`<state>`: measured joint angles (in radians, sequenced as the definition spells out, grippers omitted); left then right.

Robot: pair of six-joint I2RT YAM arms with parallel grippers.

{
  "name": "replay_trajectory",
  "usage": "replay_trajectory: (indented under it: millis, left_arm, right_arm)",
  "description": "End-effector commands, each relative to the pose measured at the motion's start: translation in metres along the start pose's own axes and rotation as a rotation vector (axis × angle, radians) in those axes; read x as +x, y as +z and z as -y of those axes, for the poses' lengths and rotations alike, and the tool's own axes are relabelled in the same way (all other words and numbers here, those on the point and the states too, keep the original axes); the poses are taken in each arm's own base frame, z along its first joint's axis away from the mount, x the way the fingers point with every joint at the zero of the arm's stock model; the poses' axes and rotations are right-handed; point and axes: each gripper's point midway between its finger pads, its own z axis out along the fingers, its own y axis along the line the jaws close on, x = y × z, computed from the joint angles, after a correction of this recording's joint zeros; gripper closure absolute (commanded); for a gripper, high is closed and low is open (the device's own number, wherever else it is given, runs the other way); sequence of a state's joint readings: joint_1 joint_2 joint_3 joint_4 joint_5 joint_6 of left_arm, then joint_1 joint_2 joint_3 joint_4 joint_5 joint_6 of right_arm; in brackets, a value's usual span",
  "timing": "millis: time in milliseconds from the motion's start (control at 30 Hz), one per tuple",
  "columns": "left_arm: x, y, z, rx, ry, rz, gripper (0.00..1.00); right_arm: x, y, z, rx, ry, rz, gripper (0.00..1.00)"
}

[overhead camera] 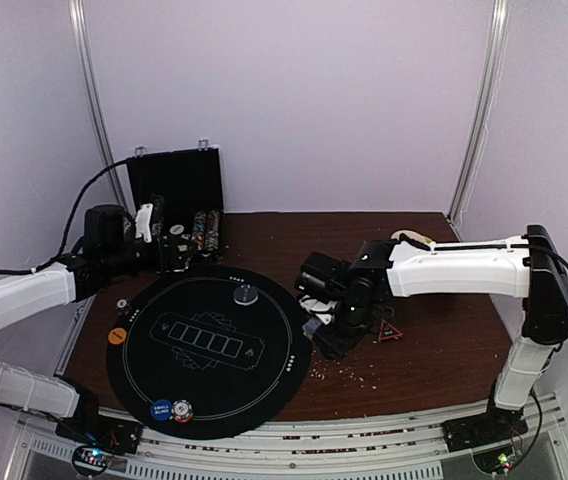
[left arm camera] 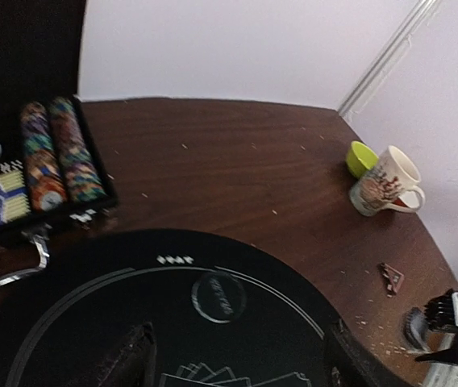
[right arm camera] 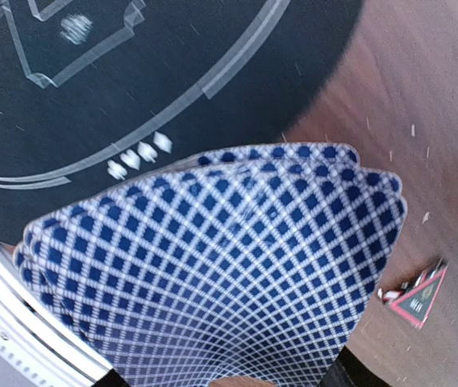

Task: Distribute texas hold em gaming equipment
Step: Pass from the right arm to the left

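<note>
"Two arms, then. What lay under them?"

"A dark wood table [overhead camera: 434, 350] flecked with pale crumbs, shut in by pale lilac walls [overhead camera: 314, 100] with metal uprights in the corners. A round black poker mat [overhead camera: 264, 390] filled the lower left of the top view. A black hinged case [overhead camera: 176, 183] stood open at the upper left, its chip rows [left arm camera: 52, 153] lying side by side."

"And the playing cards?"

"The stack of playing cards [right arm camera: 221, 266] was in the right gripper [overhead camera: 336, 335], just off the mat's right edge. The wrist view showed their backs, white with a blue diamond lattice. They were slightly fanned and bowed, and the pattern pinched together toward the bottom of the frame, where the jaws clamped them."

"Discs?"

"A clear grey disc [overhead camera: 247, 294] sat near the mat's top rim and an orange disc [overhead camera: 117, 336] at its left rim. A blue disc [overhead camera: 162, 409] and a red-white disc [overhead camera: 182, 410] were touching at the bottom rim."

"The other claw?"

"The left gripper [left arm camera: 233, 367] hung by the case above the mat's upper edge, its dark fingers [left arm camera: 128, 359] spread wide with nothing between them. A white patterned mug [left arm camera: 386, 184] stood at the right of that wrist view, well apart from the mat."
</note>
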<state>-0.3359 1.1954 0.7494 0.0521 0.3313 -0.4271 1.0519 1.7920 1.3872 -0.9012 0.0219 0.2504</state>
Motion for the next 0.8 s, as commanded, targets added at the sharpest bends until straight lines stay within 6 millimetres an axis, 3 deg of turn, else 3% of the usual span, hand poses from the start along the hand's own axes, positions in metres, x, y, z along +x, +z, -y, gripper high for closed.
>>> replay_trajectory:
  millis: [0, 233, 367, 600, 767]
  left_arm:
    - [0.008, 0.009, 0.057, 0.237, -0.098, -0.041, 0.24]
    - [0.041, 0.025, 0.086, 0.431, -0.242, -0.109, 0.2]
    - [0.056, 0.034, 0.095, 0.48, -0.262, -0.126, 0.21]
    - [0.064, 0.03, 0.11, 0.565, -0.296, -0.113, 0.35]
    - [0.071, 0.036, 0.123, 0.59, -0.284, -0.165, 0.27]
  right_arm:
    - [-0.018, -0.014, -0.007, 0.029, -0.124, -0.002, 0.44]
    - [-0.058, -0.031, -0.028, -0.011, -0.177, 0.064, 0.44]
    - [-0.074, -0.035, -0.03, -0.002, -0.163, 0.094, 0.44]
    - [-0.095, -0.032, -0.023, 0.065, -0.088, 0.103, 0.43]
    - [-0.11, -0.029, -0.027, 0.065, -0.062, 0.129, 0.44]
